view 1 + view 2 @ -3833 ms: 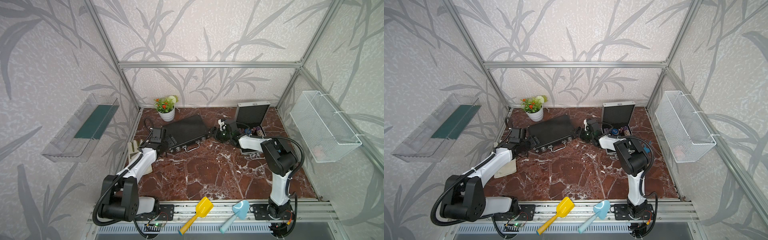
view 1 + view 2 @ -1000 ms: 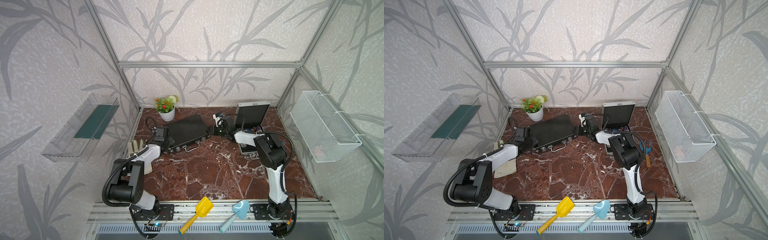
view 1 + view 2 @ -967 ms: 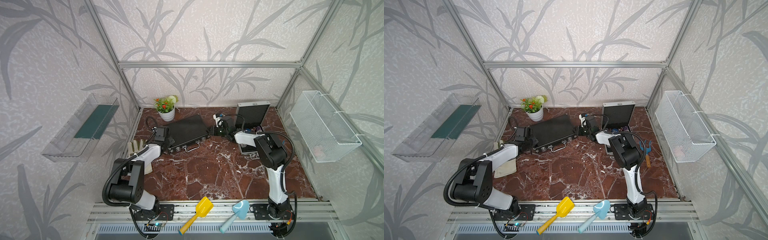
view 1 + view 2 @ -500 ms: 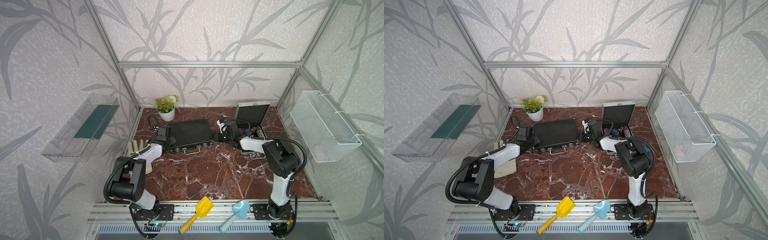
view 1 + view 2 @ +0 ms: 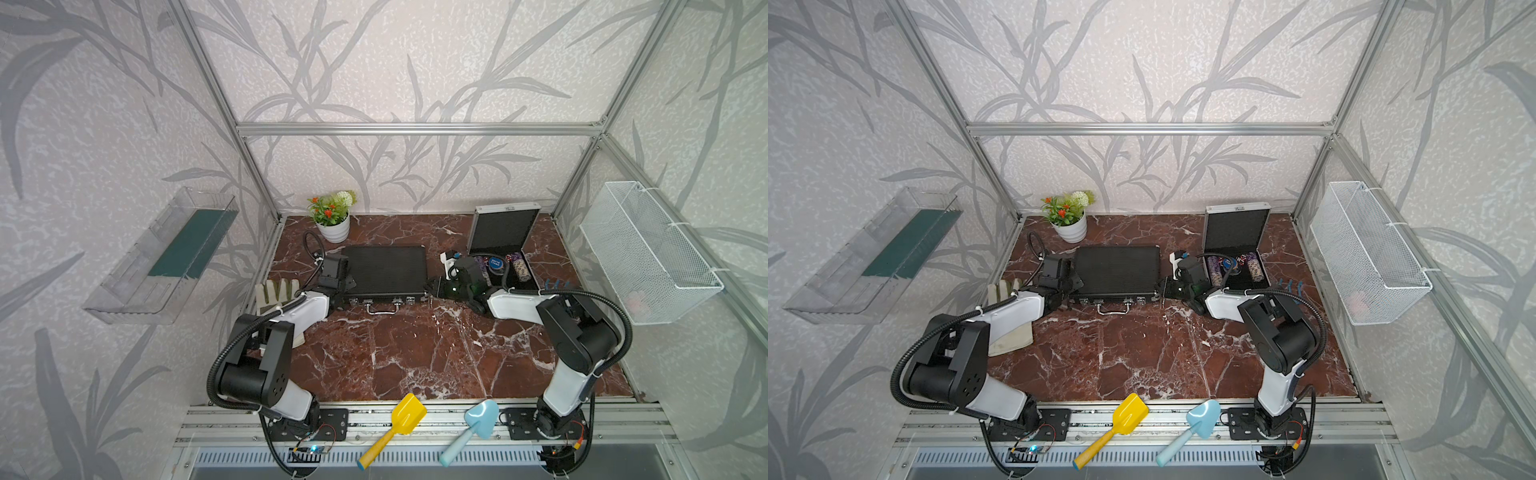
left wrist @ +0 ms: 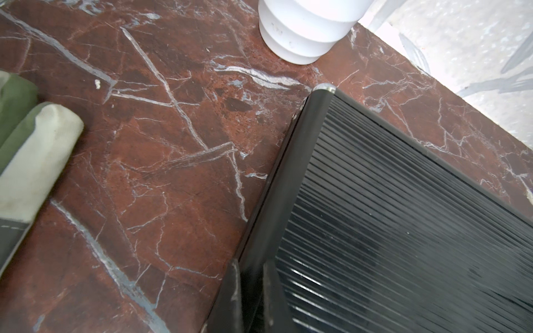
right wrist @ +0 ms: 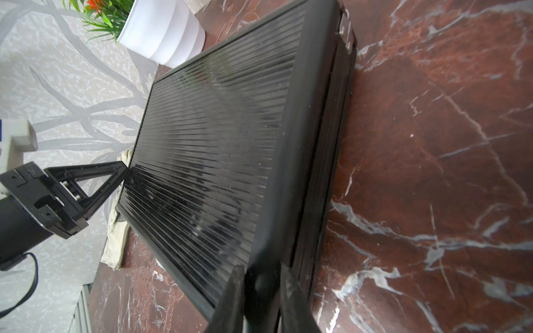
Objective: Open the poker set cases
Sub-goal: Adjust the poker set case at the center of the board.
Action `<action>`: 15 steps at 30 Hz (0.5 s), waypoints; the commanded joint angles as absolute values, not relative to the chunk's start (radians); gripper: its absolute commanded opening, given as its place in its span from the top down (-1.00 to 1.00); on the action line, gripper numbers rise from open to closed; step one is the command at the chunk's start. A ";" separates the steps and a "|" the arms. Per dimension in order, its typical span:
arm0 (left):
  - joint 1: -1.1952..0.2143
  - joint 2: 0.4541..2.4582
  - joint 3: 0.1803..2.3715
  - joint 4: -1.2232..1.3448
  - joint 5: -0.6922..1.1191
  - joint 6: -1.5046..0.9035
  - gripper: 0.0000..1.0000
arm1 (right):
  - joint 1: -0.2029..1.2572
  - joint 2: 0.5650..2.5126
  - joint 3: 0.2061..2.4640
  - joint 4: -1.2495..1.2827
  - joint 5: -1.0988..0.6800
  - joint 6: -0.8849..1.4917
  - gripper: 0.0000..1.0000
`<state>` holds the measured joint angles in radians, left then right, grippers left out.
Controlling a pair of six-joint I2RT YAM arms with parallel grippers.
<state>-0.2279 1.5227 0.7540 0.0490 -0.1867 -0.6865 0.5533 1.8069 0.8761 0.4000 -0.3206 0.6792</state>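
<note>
Well, marble tabletop (image 5: pixel 415 353) w/ black case (image 5: pixel 386 270); leaf-print walls (image 5: pixel 415 62), alu frame (image 5: pixel 415 129).

Twin overhead views; wrist close-ups on black case (image 6: pixel 403 230)

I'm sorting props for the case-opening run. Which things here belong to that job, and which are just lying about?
Job: black poker case (closed), silver poker case (open, chips showing), left gripper, right gripper.

Lying about: potted plant, work glove, yellow shovel, blue trowel, wire basket, clear wall tray.
</note>
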 commanded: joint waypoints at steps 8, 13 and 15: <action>-0.415 1.494 0.619 -0.129 0.251 -0.820 0.98 | 0.667 1.793 0.725 0.246 -0.545 0.721 0.96; -0.382 1.400 0.698 -0.373 0.071 -0.669 0.98 | 0.650 1.800 0.722 0.265 -0.534 0.727 0.76; -0.338 1.334 0.716 -0.419 0.068 -0.628 0.96 | 0.641 1.791 0.728 0.260 -0.523 0.721 0.56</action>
